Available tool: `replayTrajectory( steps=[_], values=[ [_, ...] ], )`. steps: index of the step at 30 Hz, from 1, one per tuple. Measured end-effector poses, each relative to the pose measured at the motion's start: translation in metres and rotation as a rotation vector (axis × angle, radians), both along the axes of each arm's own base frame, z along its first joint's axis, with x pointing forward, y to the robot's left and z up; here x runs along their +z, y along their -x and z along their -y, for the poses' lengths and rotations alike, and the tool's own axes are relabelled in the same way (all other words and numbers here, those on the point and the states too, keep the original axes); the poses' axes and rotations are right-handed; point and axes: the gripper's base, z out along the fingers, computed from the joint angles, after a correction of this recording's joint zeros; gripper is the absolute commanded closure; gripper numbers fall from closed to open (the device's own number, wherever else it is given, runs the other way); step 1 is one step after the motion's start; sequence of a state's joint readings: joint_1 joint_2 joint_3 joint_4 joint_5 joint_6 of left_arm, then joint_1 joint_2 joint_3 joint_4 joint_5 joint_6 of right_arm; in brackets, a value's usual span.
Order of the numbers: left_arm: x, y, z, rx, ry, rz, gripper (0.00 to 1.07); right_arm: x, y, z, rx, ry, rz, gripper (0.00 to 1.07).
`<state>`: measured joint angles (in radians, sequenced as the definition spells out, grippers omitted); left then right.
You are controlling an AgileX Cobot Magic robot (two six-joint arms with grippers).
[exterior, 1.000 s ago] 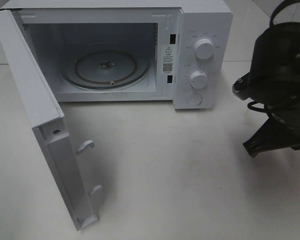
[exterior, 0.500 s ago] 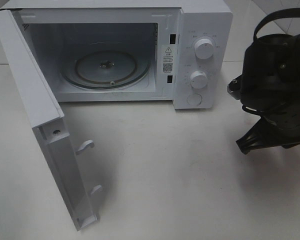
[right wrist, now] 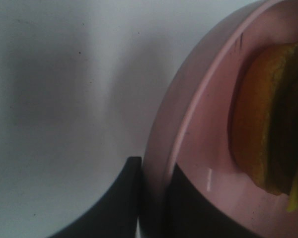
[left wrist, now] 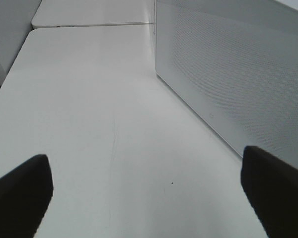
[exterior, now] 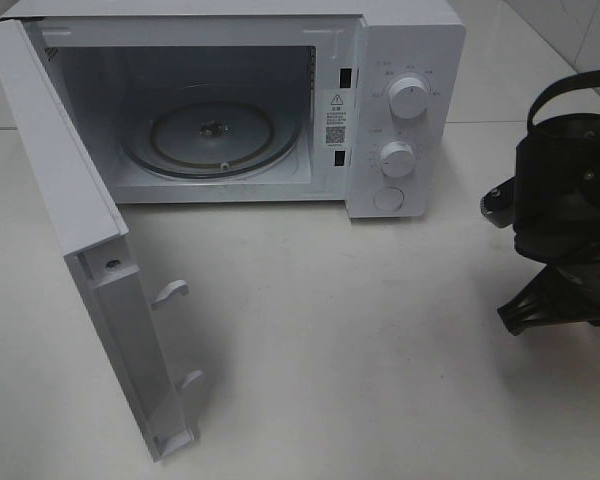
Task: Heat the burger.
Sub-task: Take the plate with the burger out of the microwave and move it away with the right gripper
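Burger (right wrist: 268, 124): sits on the pink plate (right wrist: 188, 124), seen only by my right wrist camera.
Right gripper (right wrist: 156, 198): my fingers pinch the plate's rim.
Left gripper (left wrist: 149, 193): fingers spread wide beside the microwave door (left wrist: 228, 74).
Overhead: microwave (exterior: 400, 60) open.

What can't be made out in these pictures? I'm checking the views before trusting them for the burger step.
- Burger: right wrist view only, cut off by the frame edge and blurred; absent from the high view.
- Pink plate: partly out of frame there.
- Right gripper: fingertips blurred, gripping the plate's rim.
- Left gripper: only its wide-apart fingertips show, in its wrist view.
- Microwave dial markings: too small.
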<state>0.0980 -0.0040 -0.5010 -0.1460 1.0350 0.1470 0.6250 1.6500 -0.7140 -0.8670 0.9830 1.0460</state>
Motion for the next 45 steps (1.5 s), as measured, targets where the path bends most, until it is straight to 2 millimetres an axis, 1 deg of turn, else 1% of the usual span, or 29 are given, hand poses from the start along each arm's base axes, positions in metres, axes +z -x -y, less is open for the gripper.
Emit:
replayTrajectory(
  steps=[2,4,5,6,7,11,12,16,20,30,31,33,34,35,36,37,38,39,40,41,42,43,44,45],
  values=[
    [0.000,0.000,0.000,0.000,0.000,0.000,0.09,-0.004,0.000,0.005,0.003,0.002,-0.006,1.03],
    [0.000,0.000,0.000,0.000,0.000,0.000,0.09,-0.006,0.000,0.006,0.004,0.007,-0.009,1.03],
    [0.000,0.000,0.000,0.000,0.000,0.000,0.09,-0.011,0.001,0.008,0.003,0.012,-0.012,1.03],
    [0.000,0.000,0.000,0.000,0.000,0.000,0.09,-0.011,0.001,0.008,0.003,0.012,-0.012,1.03],
    [0.000,0.000,0.000,0.000,0.000,0.000,0.09,-0.016,0.001,0.008,0.004,0.012,-0.020,1.03],
    [0.000,0.000,0.000,0.000,0.000,0.000,0.09,-0.024,0.001,0.007,0.003,0.007,-0.029,1.02],
    [0.000,0.000,0.000,0.000,0.000,0.000,0.09,-0.029,0.000,0.006,0.010,0.006,-0.037,1.02],
    [0.000,0.000,0.000,0.000,0.000,0.000,0.09,-0.036,-0.002,0.005,0.021,0.009,-0.039,1.02],
    [0.000,0.000,0.000,0.000,0.000,0.000,0.09,-0.048,-0.007,0.005,0.029,0.014,-0.045,1.02],
    [0.000,0.000,0.000,0.000,0.000,0.000,0.09,-0.066,-0.012,0.005,0.045,0.007,-0.045,1.02],
    [0.000,0.000,0.000,0.000,0.000,0.000,0.09,-0.072,-0.013,0.006,0.042,0.007,-0.055,1.00],
    [0.000,0.000,0.000,0.000,0.000,0.000,0.09,-0.074,-0.013,0.006,0.044,0.006,-0.056,0.99],
    [0.000,0.000,0.000,0.000,0.000,0.000,0.09,-0.076,-0.014,0.007,0.047,0.011,-0.056,0.97],
    [0.000,0.000,0.000,0.000,0.000,0.000,0.09,-0.076,-0.014,0.007,0.047,0.011,-0.056,0.97],
    [0.000,0.000,0.000,0.000,0.000,0.000,0.09,-0.077,-0.014,0.007,0.046,0.015,-0.052,0.93],
    [0.000,0.000,0.000,0.000,0.000,0.000,0.09,-0.077,-0.014,0.007,0.046,0.015,-0.052,0.93],
    [0.000,0.000,0.000,0.000,0.000,0.000,0.09,-0.077,-0.015,0.007,0.043,0.017,-0.048,0.90],
    [0.000,0.000,0.000,0.000,0.000,0.000,0.09,-0.077,-0.015,0.007,0.047,0.024,-0.046,0.81],
    [0.000,0.000,0.000,0.000,0.000,0.000,0.09,-0.077,-0.015,0.007,0.047,0.024,-0.046,0.81],
    [0.000,0.000,0.000,0.000,0.000,0.000,0.09,-0.076,-0.015,0.008,0.042,0.033,-0.046,0.71],
    [0.000,0.000,0.000,0.000,0.000,0.000,0.09,-0.077,-0.015,0.008,0.040,0.032,-0.048,0.66],
    [0.000,0.000,0.000,0.000,0.000,0.000,0.09,-0.077,-0.015,0.008,0.040,0.032,-0.048,0.66],
    [0.000,0.000,0.000,0.000,0.000,0.000,0.09,-0.077,-0.014,0.009,0.041,0.037,-0.057,0.57],
    [0.000,0.000,0.000,0.000,0.000,0.000,0.09,-0.076,-0.014,0.009,0.043,0.040,-0.060,0.54]
  ],
)
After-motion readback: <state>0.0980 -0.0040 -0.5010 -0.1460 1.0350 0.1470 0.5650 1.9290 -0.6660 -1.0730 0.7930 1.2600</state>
